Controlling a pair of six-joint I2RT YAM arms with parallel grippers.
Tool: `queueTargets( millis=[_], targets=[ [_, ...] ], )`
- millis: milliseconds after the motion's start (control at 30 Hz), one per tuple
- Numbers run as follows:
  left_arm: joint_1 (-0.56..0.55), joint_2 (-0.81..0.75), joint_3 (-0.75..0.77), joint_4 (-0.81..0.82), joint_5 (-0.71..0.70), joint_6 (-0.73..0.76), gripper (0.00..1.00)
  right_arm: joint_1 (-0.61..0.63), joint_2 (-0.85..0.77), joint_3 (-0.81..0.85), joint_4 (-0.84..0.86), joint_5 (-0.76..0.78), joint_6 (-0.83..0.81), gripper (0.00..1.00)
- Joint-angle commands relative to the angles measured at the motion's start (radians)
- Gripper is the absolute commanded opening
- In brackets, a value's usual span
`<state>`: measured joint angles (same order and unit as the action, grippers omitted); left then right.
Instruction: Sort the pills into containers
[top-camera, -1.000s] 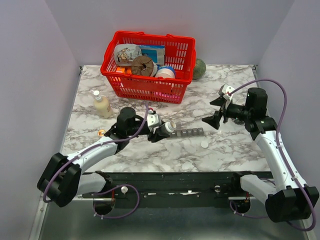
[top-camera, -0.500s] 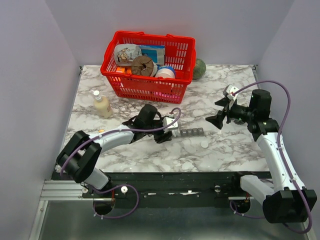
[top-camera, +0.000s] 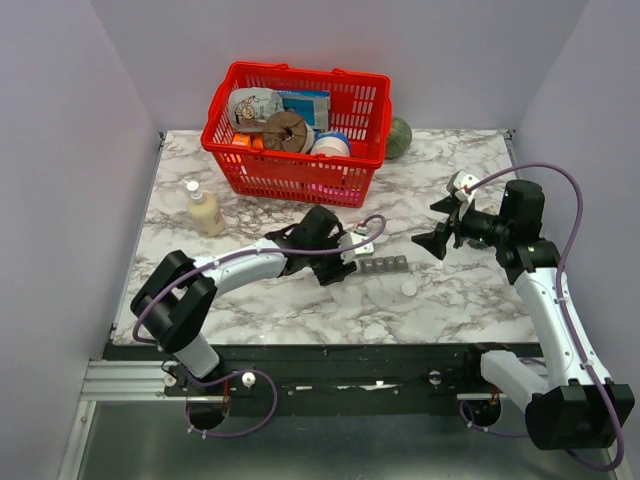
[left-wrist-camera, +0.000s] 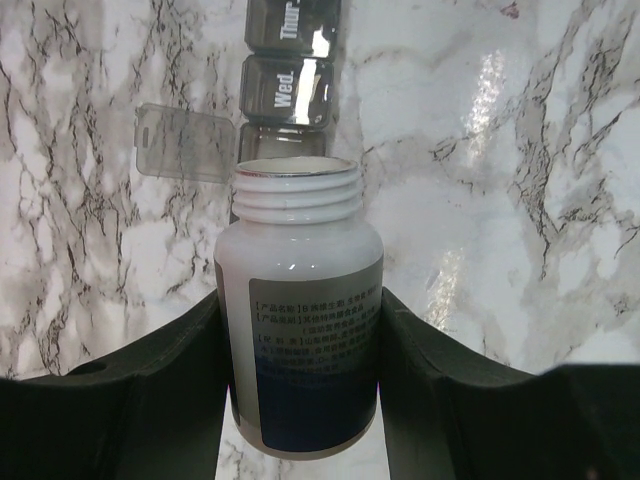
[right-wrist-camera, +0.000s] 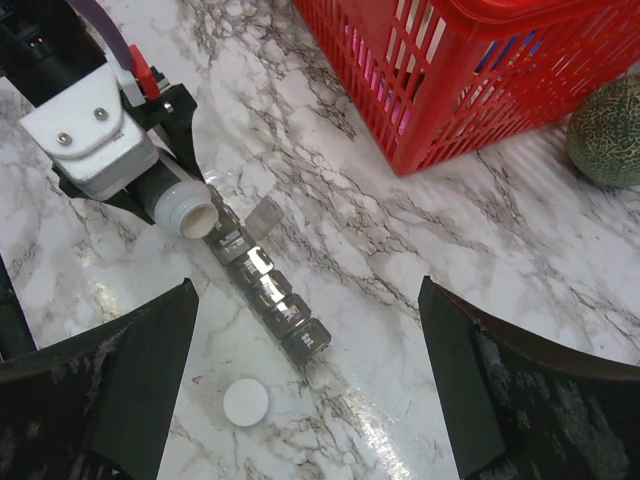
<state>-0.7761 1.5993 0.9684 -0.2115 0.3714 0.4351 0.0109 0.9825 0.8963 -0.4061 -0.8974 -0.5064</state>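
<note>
Containers form a dark grey strip lying flat on the marble table, near its middle and in front of the red basket. In the left wrist view the strip runs away from the camera, with lids marked "Wed." and "Thur" shut. The nearest compartment has its clear lid flipped out to one side. The left gripper is clamped on a white bottle, one finger on each side of its labelled body. The bottle is uncapped and lies nearly level, and its open mouth is at the strip's open end. Whether the mouth touches the strip cannot be told. From the right wrist view the mouth sits right at that end of the strip. A round white cap lies on the table just beside the strip's far end. The right gripper hangs above the table to the right of the strip, its jaws spread wide with nothing between them. A green ball sits behind the basket's right corner.
</note>
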Motion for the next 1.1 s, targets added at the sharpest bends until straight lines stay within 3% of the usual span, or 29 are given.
queueTargets(
  millis=[0,1067],
  targets=[
    [-0.020,0.054,0.064,-0.107,-0.109,-0.033,0.00,-0.006,-0.021,-0.002,-0.014,0.008,-0.015,1.00],
    [-0.101,0.234,0.349,-0.450,-0.307,-0.032,0.00,-0.035,-0.002,0.004,-0.033,-0.003,-0.020,1.00]
  ],
)
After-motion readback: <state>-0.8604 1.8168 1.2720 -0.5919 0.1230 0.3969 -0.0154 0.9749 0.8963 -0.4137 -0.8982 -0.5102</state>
